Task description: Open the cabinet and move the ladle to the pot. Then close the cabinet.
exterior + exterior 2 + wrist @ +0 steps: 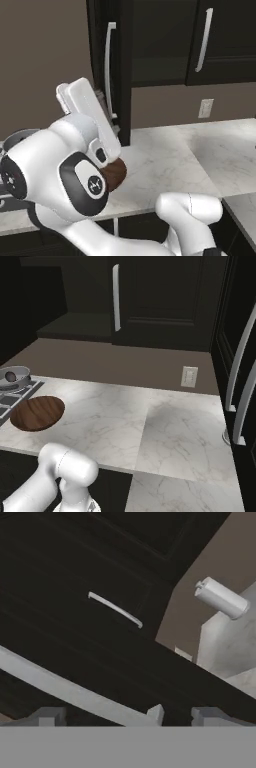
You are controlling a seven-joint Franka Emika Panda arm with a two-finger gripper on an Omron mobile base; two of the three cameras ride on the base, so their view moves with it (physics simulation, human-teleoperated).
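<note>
Black-brown and flat-fronted, the cabinet (165, 40) fills the top of the left base view, its two long pale bar handles (108, 70) standing upright on the doors. The left door appears swung outward, edge-on to this camera, though I cannot be sure. Below it lies the white marble tabletop (170, 160), with a pale wall outlet (205, 108) on the brown wall behind. The white arm (75, 170) rises across the lower left of the picture and hides most of a brown wooden dish (117, 172), of which only a rim peeks out beside the arm's joint.

The right base view shows what the first does not: the wooden dish (37, 413) lies whole on the tabletop (125, 421), and just beyond it, on a dark stovetop at the left edge, sits the grey pot (13, 376). Inside the pot rests a small dark round scoop, the ladle (10, 376). The cabinet (160, 301) looms dark above, one handle (116, 297) catching light, and taller dark doors with pale bars (239, 371) stand at the right.

The hand view looks along the jaws, which stand wide apart with nothing between them, their tips low in the picture. Just beyond them a pale bar (65, 689) runs slantwise across a dark door; farther off are another short handle (115, 609) and a white paper roll (221, 598).
</note>
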